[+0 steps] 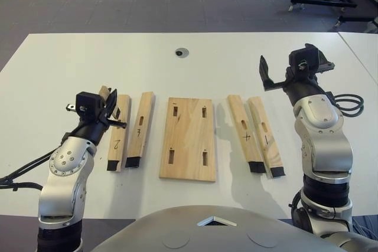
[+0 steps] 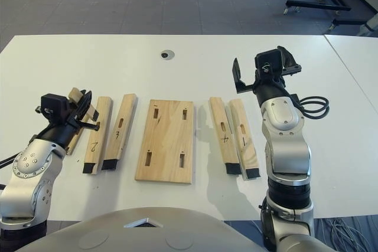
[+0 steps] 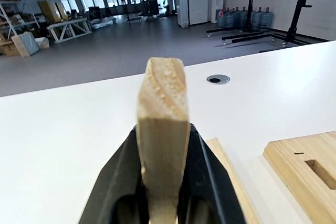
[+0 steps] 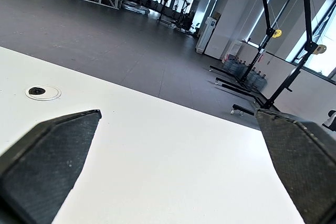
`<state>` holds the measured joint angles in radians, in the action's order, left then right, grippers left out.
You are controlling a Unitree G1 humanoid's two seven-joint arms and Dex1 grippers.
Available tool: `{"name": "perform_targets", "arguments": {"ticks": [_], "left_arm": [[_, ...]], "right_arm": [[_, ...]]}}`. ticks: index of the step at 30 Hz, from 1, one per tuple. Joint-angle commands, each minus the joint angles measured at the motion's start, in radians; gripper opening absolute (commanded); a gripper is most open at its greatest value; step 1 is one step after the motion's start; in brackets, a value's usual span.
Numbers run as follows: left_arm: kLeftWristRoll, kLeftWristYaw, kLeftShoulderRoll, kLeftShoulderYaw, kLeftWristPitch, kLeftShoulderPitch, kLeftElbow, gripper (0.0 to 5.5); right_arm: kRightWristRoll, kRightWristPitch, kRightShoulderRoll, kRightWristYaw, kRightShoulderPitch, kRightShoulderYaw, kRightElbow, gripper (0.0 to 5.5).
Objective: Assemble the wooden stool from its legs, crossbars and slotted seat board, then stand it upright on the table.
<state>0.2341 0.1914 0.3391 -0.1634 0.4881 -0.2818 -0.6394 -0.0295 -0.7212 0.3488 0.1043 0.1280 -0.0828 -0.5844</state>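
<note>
The slotted seat board (image 1: 188,138) lies flat at the table's middle. Two legs with dark ends (image 1: 118,131) (image 1: 140,128) lie left of it, and another pair (image 1: 246,133) (image 1: 266,137) lies to its right. My left gripper (image 1: 109,109) hovers just left of the left pair, shut on a short wooden crossbar (image 3: 161,103) whose end sticks out past the fingers (image 3: 122,166). My right gripper (image 1: 289,66) hangs open above the table beyond the right legs, with nothing between its fingers (image 4: 47,156).
A round cable grommet (image 1: 182,52) sits in the white table (image 1: 71,63) behind the board. Black cables (image 1: 348,104) loop beside my right arm. Bare table surface stretches behind and to both sides of the parts.
</note>
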Motion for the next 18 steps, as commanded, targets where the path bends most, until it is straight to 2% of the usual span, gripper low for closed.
{"name": "perform_targets", "arguments": {"ticks": [1,18], "left_arm": [[0.035,-0.008,-0.008,-0.035,0.067,0.009,-0.011,0.39],[0.104,0.012,0.006,-0.077,0.185,0.014,-0.052,0.39]], "right_arm": [[-0.012,-0.02,-0.011,-0.006,-0.011,0.008,-0.012,5.4],[-0.05,-0.028,-0.04,-0.026,-0.051,0.012,-0.034,5.4]]}}
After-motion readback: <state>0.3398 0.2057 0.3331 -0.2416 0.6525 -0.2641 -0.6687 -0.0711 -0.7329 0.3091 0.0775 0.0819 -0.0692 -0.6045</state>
